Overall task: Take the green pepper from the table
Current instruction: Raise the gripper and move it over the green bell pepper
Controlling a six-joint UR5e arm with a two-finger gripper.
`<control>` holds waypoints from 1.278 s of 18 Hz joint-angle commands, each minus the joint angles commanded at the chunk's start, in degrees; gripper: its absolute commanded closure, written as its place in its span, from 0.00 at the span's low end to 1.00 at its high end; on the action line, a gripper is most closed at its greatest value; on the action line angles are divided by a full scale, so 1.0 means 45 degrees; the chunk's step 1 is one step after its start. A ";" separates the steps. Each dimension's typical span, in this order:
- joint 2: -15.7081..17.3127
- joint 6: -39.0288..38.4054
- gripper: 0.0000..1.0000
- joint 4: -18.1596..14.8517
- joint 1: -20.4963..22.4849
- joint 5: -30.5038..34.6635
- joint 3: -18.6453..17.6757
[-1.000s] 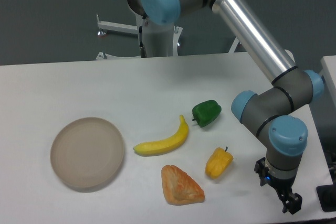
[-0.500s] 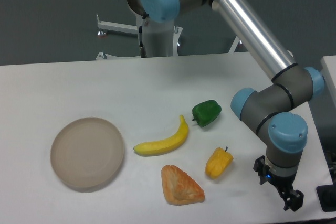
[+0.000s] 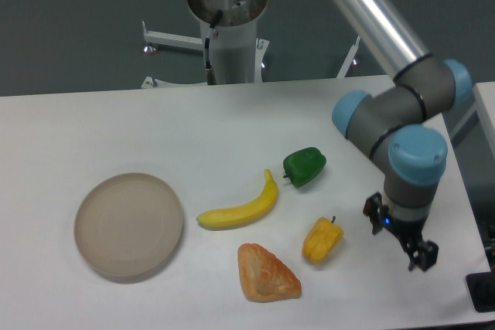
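A white worktop (image 3: 116, 125) is seen against a dark wall. The green pepper (image 3: 304, 166) lies right of centre, just beside the banana (image 3: 240, 208) tip and apart from the yellow pepper (image 3: 322, 239). The pincer (image 3: 418, 254) hangs low at the right, well apart from it; its jaws are spread wide.

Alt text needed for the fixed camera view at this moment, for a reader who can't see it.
A robot arm's gripper hangs low over the right of a white table, away from the green pepper. A banana, a yellow-orange pepper, a pastry-like item and a round plate also lie there.
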 joint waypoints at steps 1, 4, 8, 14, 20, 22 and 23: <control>0.0313 0.0039 0.00 -0.0235 0.0079 -0.0039 -0.0371; 0.0978 0.0059 0.00 -0.0413 0.0138 -0.0079 -0.1464; 0.1682 0.0370 0.00 -0.0433 0.0196 -0.0468 -0.3009; 0.2989 0.0469 0.00 -0.0394 0.0294 -0.0625 -0.5040; 0.3284 0.0274 0.00 -0.0238 0.0158 -0.0703 -0.5980; 0.3421 0.0235 0.00 -0.0257 0.0138 -0.0723 -0.6097; 0.3479 0.0215 0.00 -0.0238 0.0099 -0.0781 -0.6233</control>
